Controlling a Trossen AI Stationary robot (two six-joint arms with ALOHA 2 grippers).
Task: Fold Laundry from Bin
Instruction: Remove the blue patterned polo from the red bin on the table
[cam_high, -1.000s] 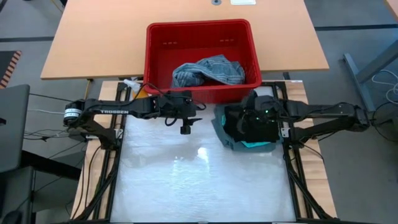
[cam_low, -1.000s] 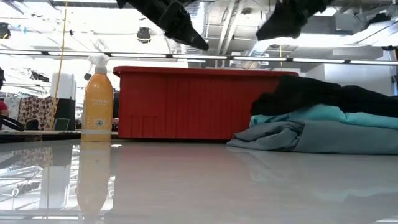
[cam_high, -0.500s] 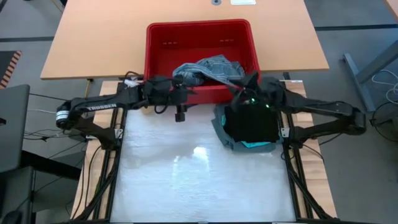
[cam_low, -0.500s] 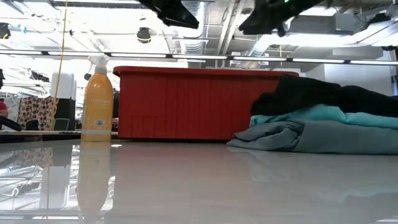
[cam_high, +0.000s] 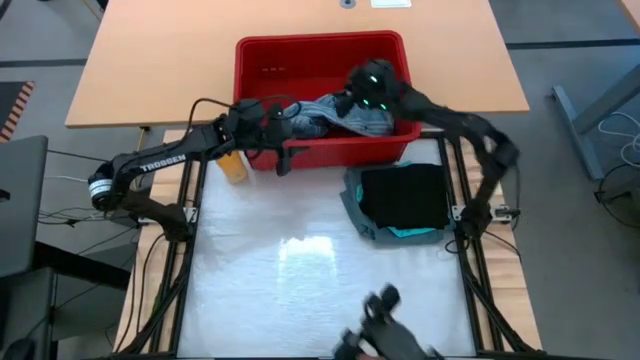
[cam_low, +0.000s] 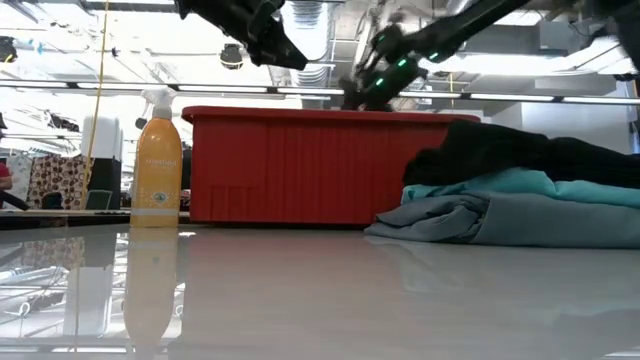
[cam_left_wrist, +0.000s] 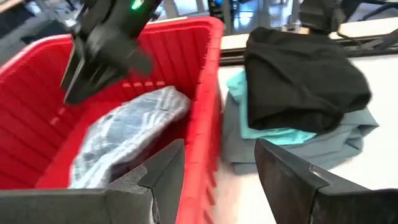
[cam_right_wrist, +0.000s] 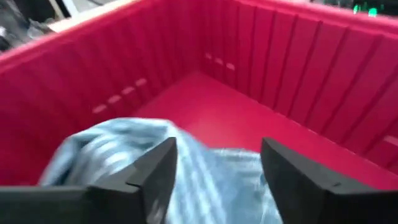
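An open-plan lab or workshop: exposed ceiling ducts (cam_low: 330, 25) and strip lights run overhead, grey floor (cam_high: 570, 300) surrounds the rig, and a plain wooden desk (cam_high: 150, 60) stands beyond the white surface (cam_high: 300, 290), which sits in a black metal frame (cam_high: 470, 280) trailing loose cables (cam_high: 60, 215).
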